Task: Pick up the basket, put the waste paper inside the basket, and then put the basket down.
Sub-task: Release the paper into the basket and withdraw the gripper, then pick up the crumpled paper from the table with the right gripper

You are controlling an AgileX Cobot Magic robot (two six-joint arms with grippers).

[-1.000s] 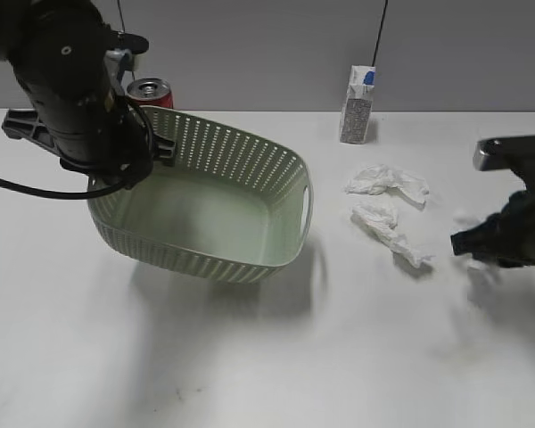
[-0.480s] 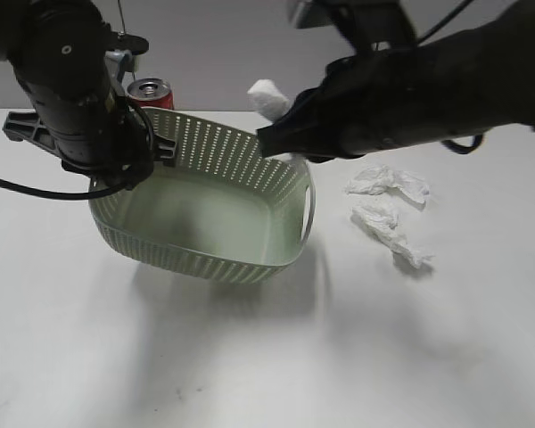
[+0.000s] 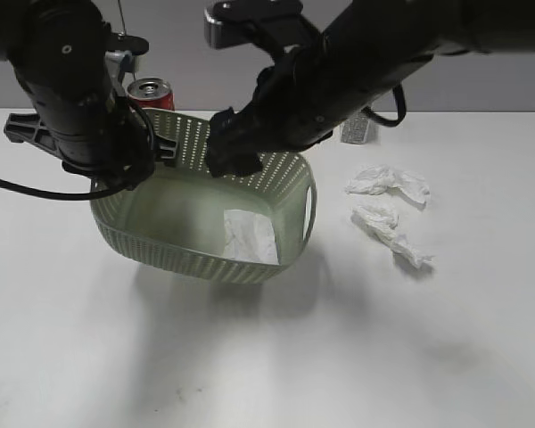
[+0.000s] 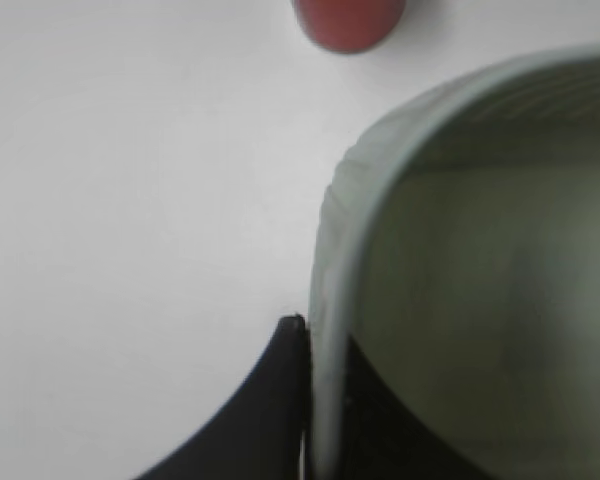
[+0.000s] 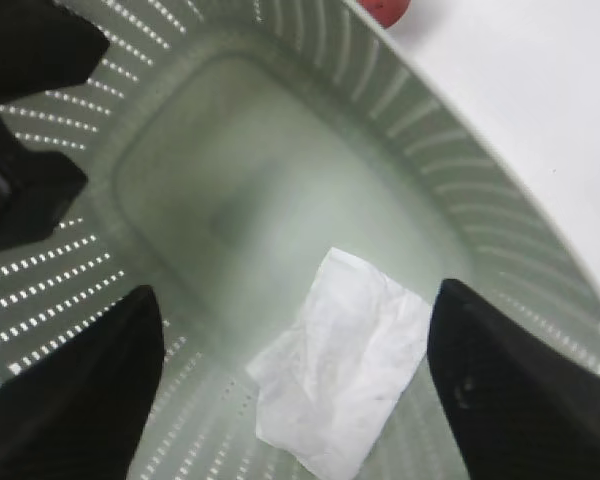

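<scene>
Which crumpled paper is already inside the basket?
The flat white paper piece lying in the basket, below the right end effector. The other two pieces are on the table.

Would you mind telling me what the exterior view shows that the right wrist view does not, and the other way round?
Only the exterior view shows two paper pieces on the table and the carton. Only the right wrist view shows the right gripper open, its fingers spread over the basket. Both show the basket with one paper piece inside and the red can.
</scene>
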